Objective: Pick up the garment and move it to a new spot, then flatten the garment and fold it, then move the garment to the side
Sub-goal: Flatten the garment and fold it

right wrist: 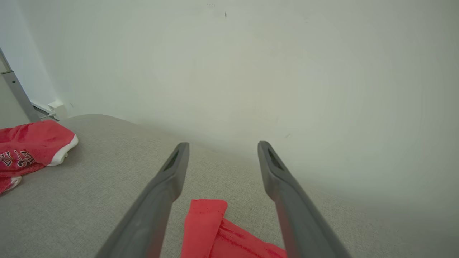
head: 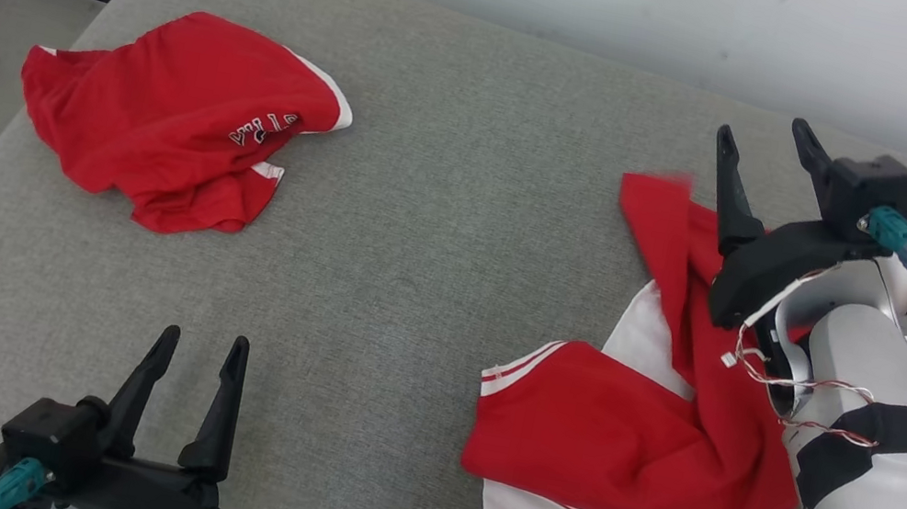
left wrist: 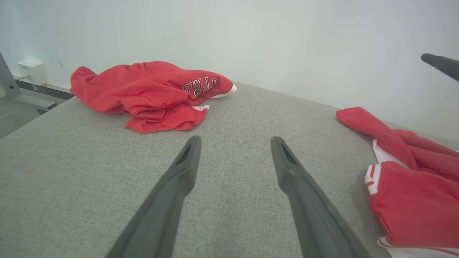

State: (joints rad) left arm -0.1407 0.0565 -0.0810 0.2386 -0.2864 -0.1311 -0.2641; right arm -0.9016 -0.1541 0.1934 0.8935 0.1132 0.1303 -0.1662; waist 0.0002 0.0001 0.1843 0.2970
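- Garment: crumpled, red and white, right of centre in view; long axis runs near edge to far.
- Right gripper: fingers spread wide, empty, tips just past the garment's far end. Judged the nearer arm.
- Left gripper: spread wide, empty, near-left corner, well apart.

The red garment with white panels and striped trim lay crumpled at about four o'clock on the grey padded bench — one red strip reaching toward twelve o'clock, its white edge toward six.
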